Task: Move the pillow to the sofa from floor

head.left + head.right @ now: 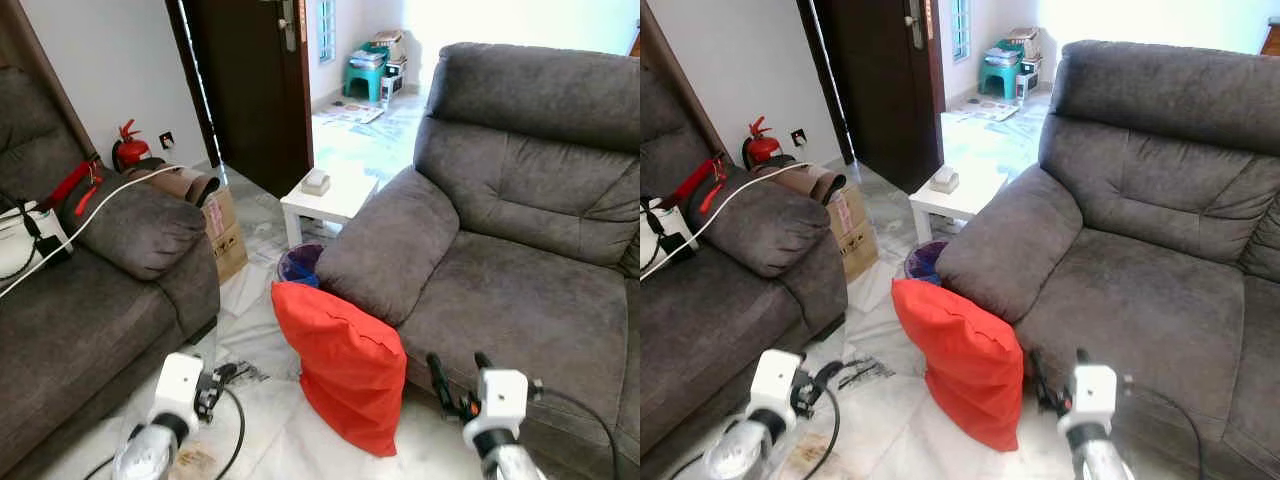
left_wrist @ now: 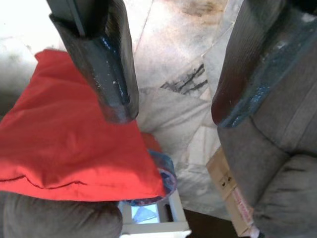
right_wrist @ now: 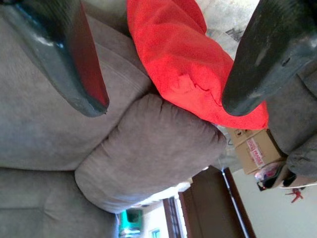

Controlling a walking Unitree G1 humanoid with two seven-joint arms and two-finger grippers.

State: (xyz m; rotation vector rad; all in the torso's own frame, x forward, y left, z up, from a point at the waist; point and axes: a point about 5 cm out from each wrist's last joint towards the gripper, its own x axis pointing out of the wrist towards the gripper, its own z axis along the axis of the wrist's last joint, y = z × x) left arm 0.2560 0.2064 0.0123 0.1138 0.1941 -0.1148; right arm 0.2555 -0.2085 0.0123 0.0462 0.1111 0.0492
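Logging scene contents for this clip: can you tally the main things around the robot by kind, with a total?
Pillow: 1, red, standing on the floor against the sofa arm
Sofas: 2, grey, one ahead and one on the robot's left
Side table: 1, white
Cardboard box: 1
Fire extinguisher: 1, red
Grippers: 2, left and right, both open
Total: 8

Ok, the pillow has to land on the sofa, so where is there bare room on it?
The seat cushion of the right-hand sofa is bare from armrest to backrest. The red pillow stands on the floor against that armrest. The other sofa is crowded with cables and a red strap.
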